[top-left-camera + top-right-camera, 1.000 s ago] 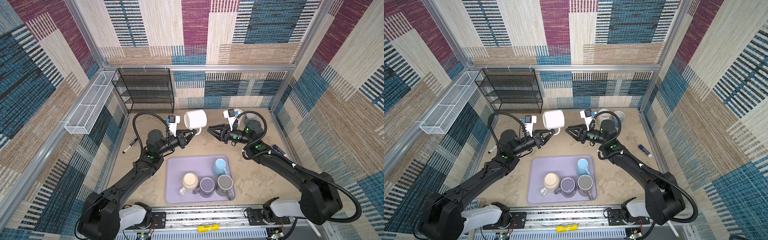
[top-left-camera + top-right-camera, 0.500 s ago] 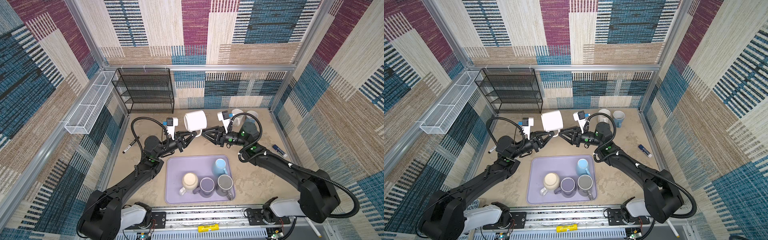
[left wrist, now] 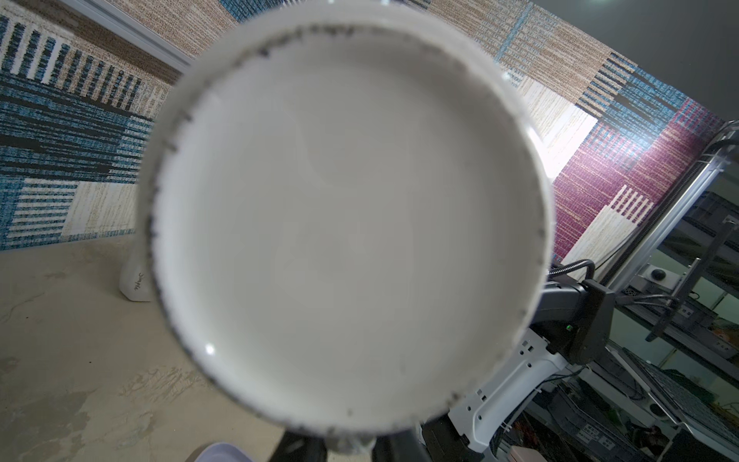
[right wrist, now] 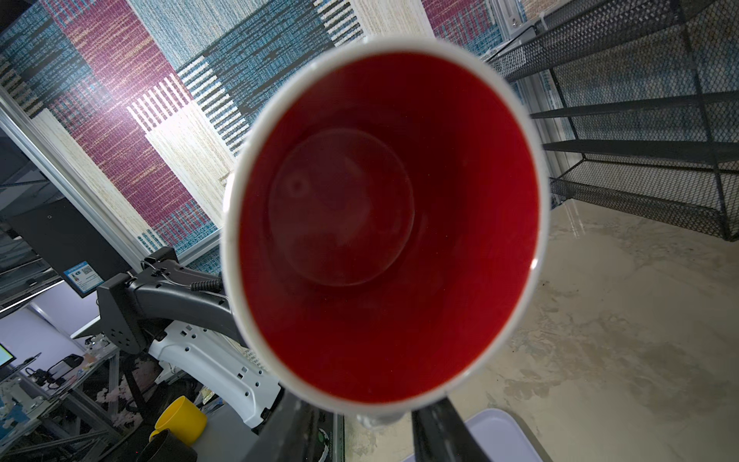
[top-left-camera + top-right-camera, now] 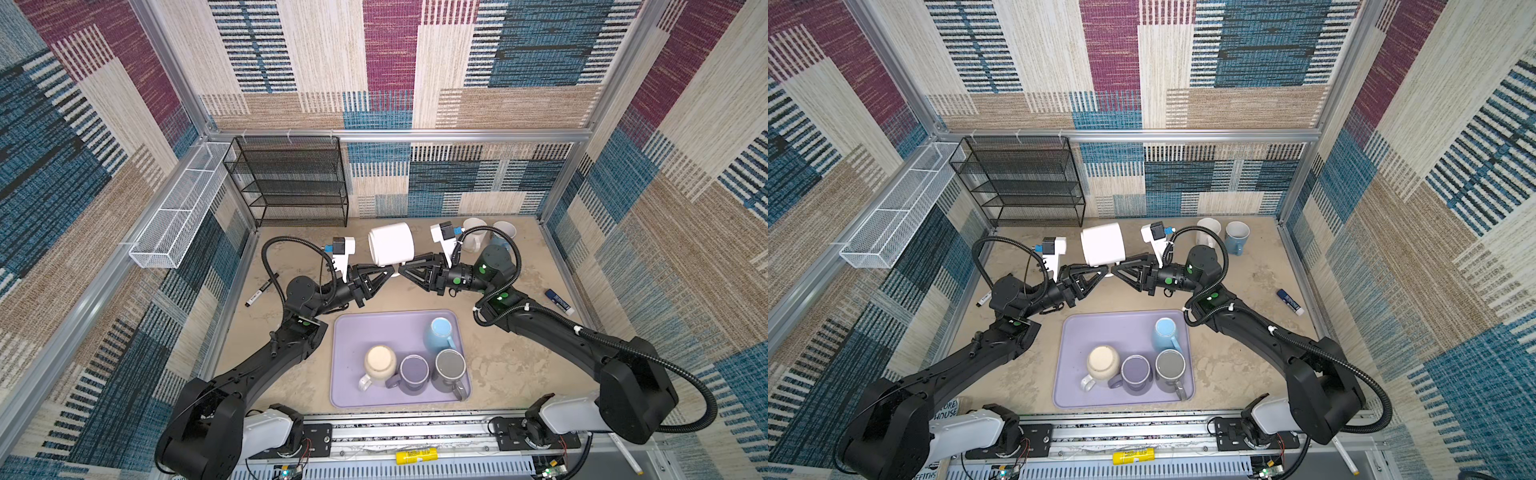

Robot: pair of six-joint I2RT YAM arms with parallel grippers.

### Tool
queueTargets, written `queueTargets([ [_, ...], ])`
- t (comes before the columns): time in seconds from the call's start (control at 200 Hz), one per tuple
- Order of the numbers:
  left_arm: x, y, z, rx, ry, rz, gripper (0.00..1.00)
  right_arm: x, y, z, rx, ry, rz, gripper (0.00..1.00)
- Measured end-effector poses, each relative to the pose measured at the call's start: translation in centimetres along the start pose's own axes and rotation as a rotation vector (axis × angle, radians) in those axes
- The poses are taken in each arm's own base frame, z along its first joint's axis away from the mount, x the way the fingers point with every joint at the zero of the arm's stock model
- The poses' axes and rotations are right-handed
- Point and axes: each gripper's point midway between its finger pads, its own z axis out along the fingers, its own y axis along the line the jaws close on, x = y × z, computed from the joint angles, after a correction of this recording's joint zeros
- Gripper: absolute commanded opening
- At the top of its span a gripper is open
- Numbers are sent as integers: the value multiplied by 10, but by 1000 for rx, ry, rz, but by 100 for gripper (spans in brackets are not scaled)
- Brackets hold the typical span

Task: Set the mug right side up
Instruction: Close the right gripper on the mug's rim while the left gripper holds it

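Scuffed base of white mug (image 3: 348,224), close, above beige tabletop (image 3: 72,360).

Top views were bright, evenly lit from above; soft shadows on table (image 5: 519,365). Wrist views stretched toward edges. Just ahead of left gripper (image 3: 348,444), white mug (image 3: 348,208) was blurred, small glint on base rim. Ahead of right gripper (image 4: 372,424), red inside soft, glint on lip.
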Motion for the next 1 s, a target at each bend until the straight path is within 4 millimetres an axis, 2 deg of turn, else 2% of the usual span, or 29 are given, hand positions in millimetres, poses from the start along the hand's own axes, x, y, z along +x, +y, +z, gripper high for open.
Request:
queueTargets([
  [0.526, 2, -11, -1, 62, 6, 18, 0, 2, 7, 8, -43, 3, 21, 31],
  [0.561, 1, -12, -1, 66, 3, 23, 0, 1, 8, 8, -48, 1, 20, 29],
  [0.751, 0, -14, -1, 75, -1, 11, 0, -1, 10, 8, -54, -7, 13, 5],
  [0.827, -1, -14, -1, 76, -3, 13, 0, -1, 9, 8, -52, -8, 14, 0],
  [1.002, 0, -14, -1, 76, -2, 12, 0, 0, 9, 7, -52, -9, 17, 0],
])
